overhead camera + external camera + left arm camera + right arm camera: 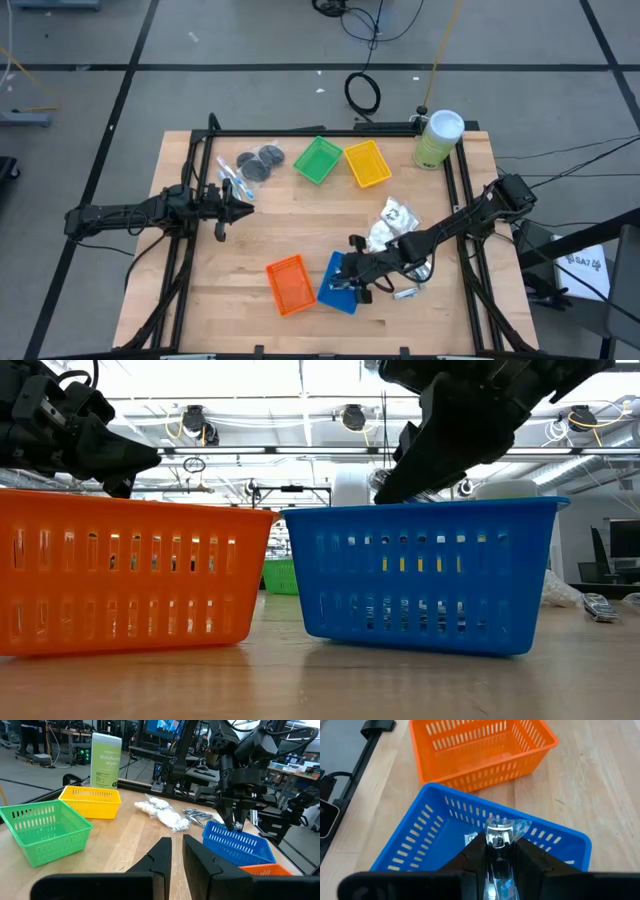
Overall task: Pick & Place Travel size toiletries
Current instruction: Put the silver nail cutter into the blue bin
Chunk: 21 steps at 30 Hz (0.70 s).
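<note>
My right gripper [356,287] hovers over the blue tray [338,282], shut on a silver nail clipper in a clear plastic wrapper. My left gripper [236,205] hangs above the table's left half, empty, its fingers a narrow gap apart [177,851]. White and blue toothbrushes and dark grey discs [262,163] lie flat at the far left. White packets [393,224] and silver nail clippers lie to the right of the blue tray. My right gripper pinches the wrapped clipper between its two fingers, which lie along it. The wrapper's clear end [499,826] juts out past the fingertips. The fingers slant down from above over the blue tray's inside [445,827]. The clipper is lifted clear of the tray.
An orange tray [290,284] stands just left of the blue one. A green tray [318,160] and a yellow tray [367,163] stand at the far middle. A tall pale green canister [438,138] stands at the far right corner.
</note>
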Each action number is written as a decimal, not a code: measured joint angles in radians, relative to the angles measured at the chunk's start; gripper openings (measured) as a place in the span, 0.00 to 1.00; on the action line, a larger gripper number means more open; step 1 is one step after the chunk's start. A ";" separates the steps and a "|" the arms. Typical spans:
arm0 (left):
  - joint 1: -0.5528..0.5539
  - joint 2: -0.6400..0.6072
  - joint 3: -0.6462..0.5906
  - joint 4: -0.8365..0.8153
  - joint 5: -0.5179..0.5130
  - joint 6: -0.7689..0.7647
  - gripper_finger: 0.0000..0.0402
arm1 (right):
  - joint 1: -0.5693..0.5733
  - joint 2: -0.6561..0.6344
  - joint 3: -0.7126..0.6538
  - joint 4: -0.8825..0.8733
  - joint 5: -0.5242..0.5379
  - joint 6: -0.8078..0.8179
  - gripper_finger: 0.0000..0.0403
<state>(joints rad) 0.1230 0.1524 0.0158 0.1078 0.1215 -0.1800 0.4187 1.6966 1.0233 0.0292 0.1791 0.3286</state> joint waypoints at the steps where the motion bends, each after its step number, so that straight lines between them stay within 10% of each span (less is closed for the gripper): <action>1: 0.000 0.000 0.000 0.000 0.000 0.000 0.11 | 0.000 0.000 0.000 0.001 0.000 0.000 0.17; 21: 0.000 0.000 0.000 0.000 0.000 0.000 0.11 | 0.000 0.000 0.000 0.005 0.000 0.000 0.18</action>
<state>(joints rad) 0.1227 0.1524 0.0158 0.1078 0.1215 -0.1800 0.4187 1.6966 1.0229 0.0341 0.1787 0.3289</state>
